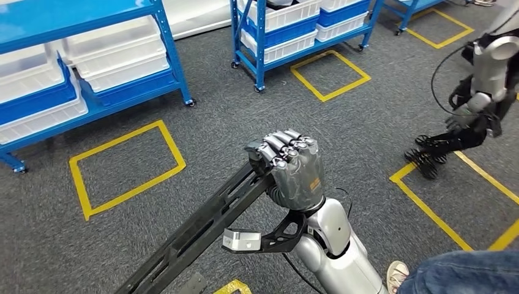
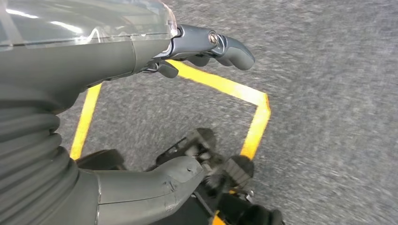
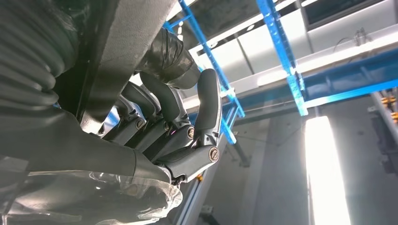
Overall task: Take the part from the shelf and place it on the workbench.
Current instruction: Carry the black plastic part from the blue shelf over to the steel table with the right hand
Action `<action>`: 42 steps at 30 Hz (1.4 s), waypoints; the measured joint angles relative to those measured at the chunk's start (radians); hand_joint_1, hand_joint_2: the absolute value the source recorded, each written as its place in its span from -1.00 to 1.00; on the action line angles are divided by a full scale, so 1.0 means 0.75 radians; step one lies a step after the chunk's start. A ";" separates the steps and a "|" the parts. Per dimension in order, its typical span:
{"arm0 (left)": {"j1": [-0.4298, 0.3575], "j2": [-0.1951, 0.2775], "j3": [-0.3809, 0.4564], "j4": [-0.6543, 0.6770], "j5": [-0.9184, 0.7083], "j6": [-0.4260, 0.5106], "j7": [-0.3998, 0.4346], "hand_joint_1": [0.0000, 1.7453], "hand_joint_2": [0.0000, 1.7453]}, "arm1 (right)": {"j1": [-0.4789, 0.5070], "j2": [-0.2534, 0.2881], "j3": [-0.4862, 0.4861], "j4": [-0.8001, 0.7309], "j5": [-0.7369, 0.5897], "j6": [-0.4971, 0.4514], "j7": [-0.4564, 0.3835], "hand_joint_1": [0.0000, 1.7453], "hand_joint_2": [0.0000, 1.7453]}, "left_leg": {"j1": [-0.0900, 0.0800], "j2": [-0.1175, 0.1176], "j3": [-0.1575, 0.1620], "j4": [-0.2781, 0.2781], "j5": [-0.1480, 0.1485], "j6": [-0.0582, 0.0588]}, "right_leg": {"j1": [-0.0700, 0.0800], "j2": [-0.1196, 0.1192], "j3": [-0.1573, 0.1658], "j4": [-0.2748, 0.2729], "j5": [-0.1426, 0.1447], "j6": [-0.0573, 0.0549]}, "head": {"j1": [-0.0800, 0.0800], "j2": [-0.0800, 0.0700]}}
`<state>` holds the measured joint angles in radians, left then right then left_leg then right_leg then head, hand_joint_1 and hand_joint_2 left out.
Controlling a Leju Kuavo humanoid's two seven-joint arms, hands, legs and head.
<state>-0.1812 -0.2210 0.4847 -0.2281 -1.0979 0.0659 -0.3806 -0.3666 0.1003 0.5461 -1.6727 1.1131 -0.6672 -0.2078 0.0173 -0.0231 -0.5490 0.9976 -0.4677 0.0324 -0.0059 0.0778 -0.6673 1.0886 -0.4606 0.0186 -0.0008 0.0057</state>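
Right hand (image 1: pixel 294 168) grips black part (image 1: pixel 202 229); white bins (image 1: pixel 116 52), contents unclear.

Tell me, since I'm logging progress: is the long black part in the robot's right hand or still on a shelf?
In hand. The right hand has its fingers wrapped around the long black part above the carpet, away from the blue shelves.

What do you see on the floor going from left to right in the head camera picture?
Blue shelf with white bins → yellow tape square → right hand holding the long black part → another robot.
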 joint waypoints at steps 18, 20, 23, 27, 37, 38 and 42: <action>0.004 -0.001 -0.013 0.000 -0.002 -0.013 0.009 -1.00 1.00 | -0.005 -0.006 0.000 -0.008 0.001 0.005 0.001 1.00 1.00 | -0.005 0.050 -0.128 0.336 -0.210 -0.058 | -0.002 -0.081 0.051 -0.075 0.037 -0.053 | 0.000 0.000; 0.006 0.000 -0.013 0.000 -0.002 -0.013 0.010 -1.00 1.00 | -0.002 -0.006 0.000 -0.008 0.001 0.005 0.001 1.00 1.00 | -0.006 0.041 -0.165 0.397 -0.201 -0.052 | 0.003 -0.044 0.051 -0.072 0.036 -0.055 | 0.000 0.000; 0.004 0.001 -0.014 -0.001 -0.001 -0.013 0.011 -1.00 1.00 | -0.001 -0.006 0.000 -0.009 0.001 0.005 0.001 1.00 1.00 | -0.007 -0.011 -0.078 0.176 -0.062 -0.033 | 0.005 0.009 0.050 -0.064 0.036 -0.052 | 0.000 0.000; 0.003 0.002 -0.014 -0.001 -0.001 -0.012 0.012 -1.00 1.00 | 0.002 -0.006 0.000 -0.012 0.001 0.005 0.001 1.00 1.00 | -0.013 -0.052 -0.021 0.042 -0.023 -0.017 | -0.005 0.067 0.032 -0.064 0.049 -0.024 | 0.000 0.000; 0.005 0.000 -0.015 -0.001 0.000 -0.012 0.013 -1.00 1.00 | 0.010 -0.014 -0.001 -0.019 0.000 0.005 0.004 1.00 1.00 | -0.012 0.113 -0.005 0.011 -0.007 0.014 | -0.013 -0.120 -0.056 0.144 -0.029 0.020 | 0.002 0.000; 0.004 -0.001 -0.015 -0.001 0.000 -0.012 0.013 -1.00 1.00 | 0.009 -0.014 -0.001 -0.019 0.000 0.005 0.004 1.00 1.00 | -0.013 0.125 -0.004 0.015 -0.012 0.009 | -0.010 -0.148 -0.008 0.056 0.000 0.016 | 0.002 0.000; 0.001 0.000 -0.015 -0.001 0.000 -0.010 0.012 -1.00 1.00 | 0.005 -0.014 -0.001 -0.021 0.000 0.004 0.004 1.00 1.00 | -0.021 0.166 0.002 0.026 -0.030 -0.023 | 0.008 -0.176 0.051 -0.067 0.027 -0.015 | 0.002 0.000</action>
<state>-0.1803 -0.2208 0.4734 -0.2286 -1.0980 0.0581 -0.3714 -0.3628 0.0900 0.5455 -1.6881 1.1131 -0.6640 -0.2051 0.0013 0.1013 -0.5476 1.0174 -0.4902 0.0154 -0.0002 -0.0545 -0.6291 1.0384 -0.4406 0.0074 0.0004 0.0057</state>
